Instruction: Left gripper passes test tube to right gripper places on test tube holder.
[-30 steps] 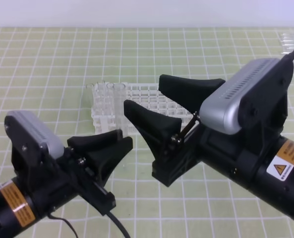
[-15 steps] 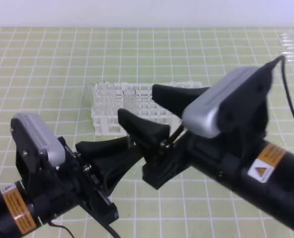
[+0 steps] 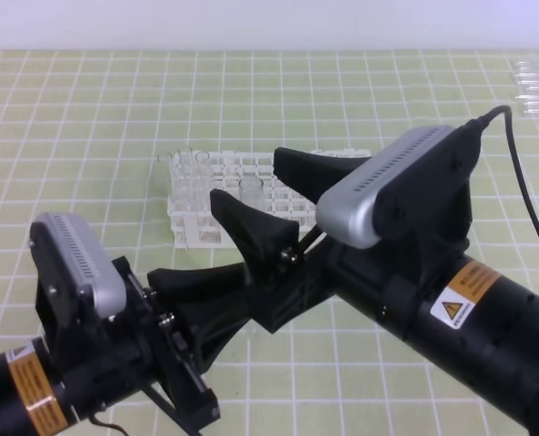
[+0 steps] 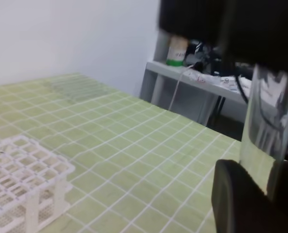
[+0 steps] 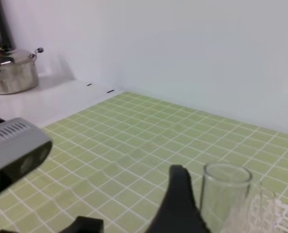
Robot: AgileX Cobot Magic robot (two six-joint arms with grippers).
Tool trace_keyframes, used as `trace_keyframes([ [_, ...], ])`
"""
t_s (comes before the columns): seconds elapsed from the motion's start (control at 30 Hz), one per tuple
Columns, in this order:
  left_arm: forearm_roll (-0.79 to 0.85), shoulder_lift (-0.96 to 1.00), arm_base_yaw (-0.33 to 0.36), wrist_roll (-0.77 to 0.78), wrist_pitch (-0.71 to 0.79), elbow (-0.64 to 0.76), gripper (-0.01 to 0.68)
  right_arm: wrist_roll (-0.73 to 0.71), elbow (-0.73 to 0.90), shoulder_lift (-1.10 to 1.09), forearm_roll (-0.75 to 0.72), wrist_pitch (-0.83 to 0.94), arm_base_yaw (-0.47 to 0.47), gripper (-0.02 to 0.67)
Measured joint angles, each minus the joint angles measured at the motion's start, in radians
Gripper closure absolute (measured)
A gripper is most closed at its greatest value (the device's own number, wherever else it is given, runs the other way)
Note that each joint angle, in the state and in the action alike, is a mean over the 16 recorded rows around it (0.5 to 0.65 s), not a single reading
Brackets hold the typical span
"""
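Observation:
My left gripper reaches up from the lower left and is shut on the test tube, a clear glass tube held upright with its open rim on top. In the left wrist view the test tube rises from between the black fingers. My right gripper comes in from the right and is open, one jaw on each side of the tube's upper part without closing on it. In the right wrist view the tube's rim stands beside one jaw. The white test tube holder sits just behind both grippers.
A few clear tubes stand in the left end of the holder. More loose tubes lie at the far right of the green grid mat. A metal pot sits on a white counter, and a shelf stands past the table edge.
The right gripper has swung left and closer, so its open jaws now straddle the tube. The left arm has shifted slightly right and nearer, still holding the tube.

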Motion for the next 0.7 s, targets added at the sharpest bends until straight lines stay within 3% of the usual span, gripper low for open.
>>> trace_keyframes([
  [0.7,0.038,0.001,0.001,-0.007,-0.022,0.000,0.594,0.025,-0.030,0.031,-0.007,-0.015,0.000,0.235],
])
